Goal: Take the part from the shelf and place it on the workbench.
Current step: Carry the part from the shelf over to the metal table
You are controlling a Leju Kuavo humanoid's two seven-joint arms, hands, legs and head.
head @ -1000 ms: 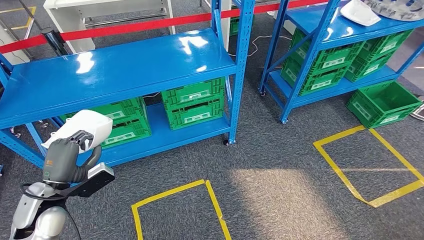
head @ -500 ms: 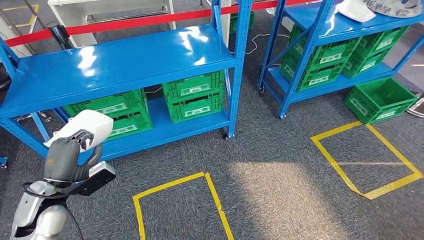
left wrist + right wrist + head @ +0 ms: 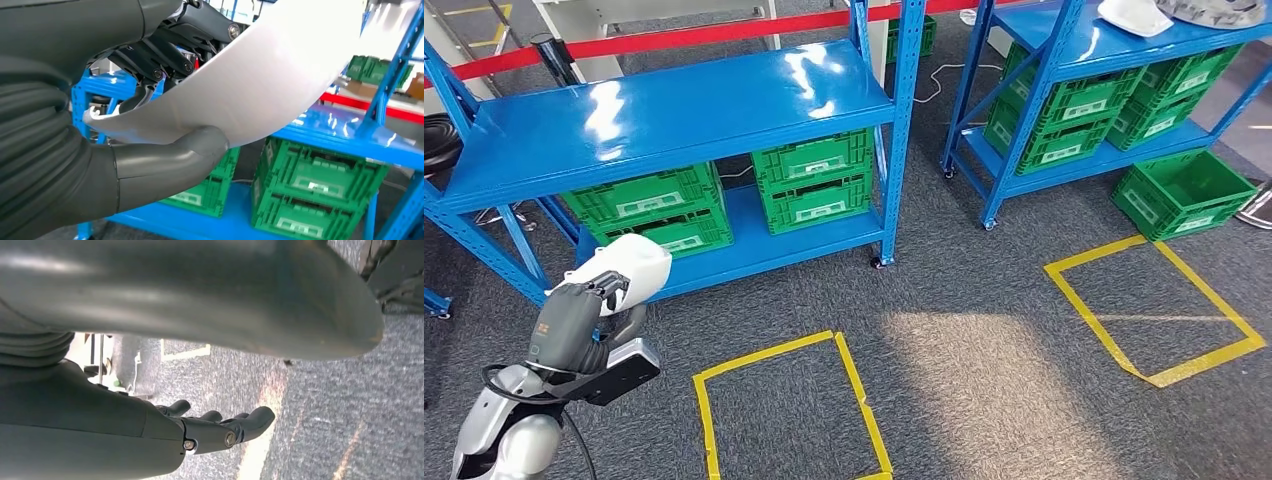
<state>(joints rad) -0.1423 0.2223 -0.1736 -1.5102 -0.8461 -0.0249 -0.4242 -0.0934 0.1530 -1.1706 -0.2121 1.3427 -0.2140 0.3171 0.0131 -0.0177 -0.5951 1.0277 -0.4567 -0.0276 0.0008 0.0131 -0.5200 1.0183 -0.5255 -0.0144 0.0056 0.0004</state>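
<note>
left hand (image 3: 576,318): lower left of the head view, dark fingers curled over the top of the white part (image 3: 627,267), thumb under it. Firm hold.
part: smooth, glossy white curved shell, lower left, in front of the near shelf's bottom tier.
left wrist view: thick grey thumb (image 3: 165,162) pressed on the shell's underside, dark fingers (image 3: 150,60) over its rim.
near shelf (image 3: 674,110): glossy blue metal, upper left to centre; ribbed green crates (image 3: 812,186) below with white labels, unreadable.
floor: grey carpet, yellow tape squares (image 3: 776,400) bottom centre and right.
right hand (image 3: 220,427): right wrist view, fingers slightly bent, apart, nothing in them, above carpet.
</note>
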